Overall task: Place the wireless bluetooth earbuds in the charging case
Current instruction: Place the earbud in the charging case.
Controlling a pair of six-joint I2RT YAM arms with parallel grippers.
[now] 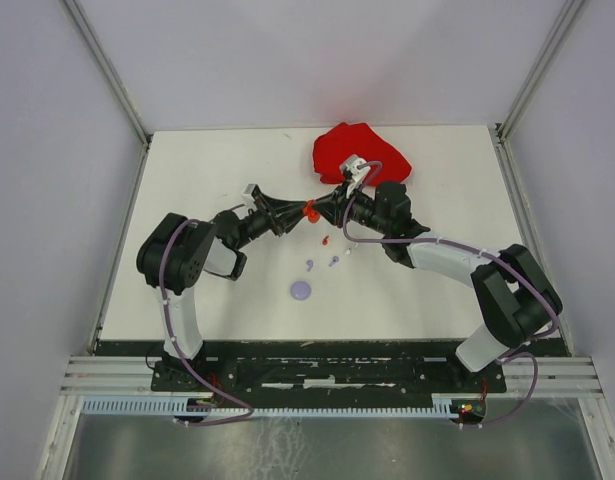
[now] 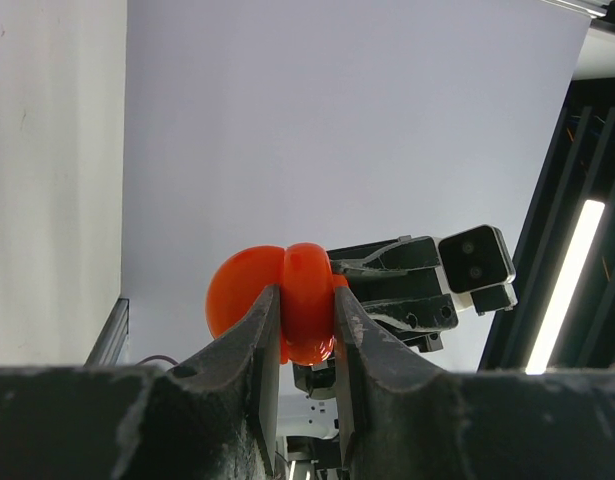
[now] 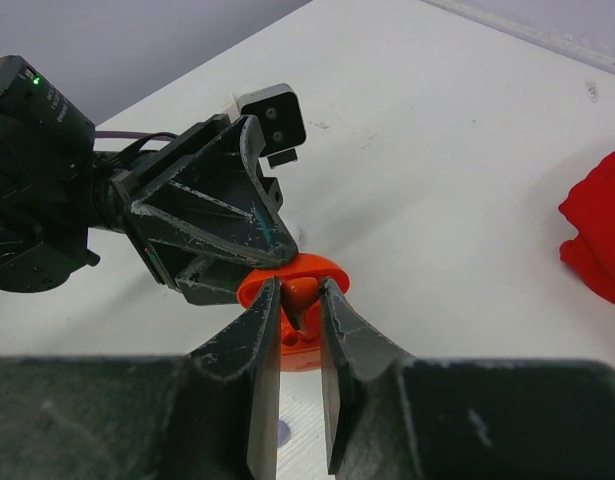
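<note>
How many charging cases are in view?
2: red case held between the left gripper and right gripper; lilac case on the table, toward its near edge. More could hide under the red cloth.

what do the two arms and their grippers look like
Both look alike. The left arm and right arm have bulky black joints and white links, with a lilac cable looped along each. The left gripper and right gripper have black wedge-shaped fingers, scuffed pale at the edges. Each wrist carries a small white camera box with two dark lenses.
</note>
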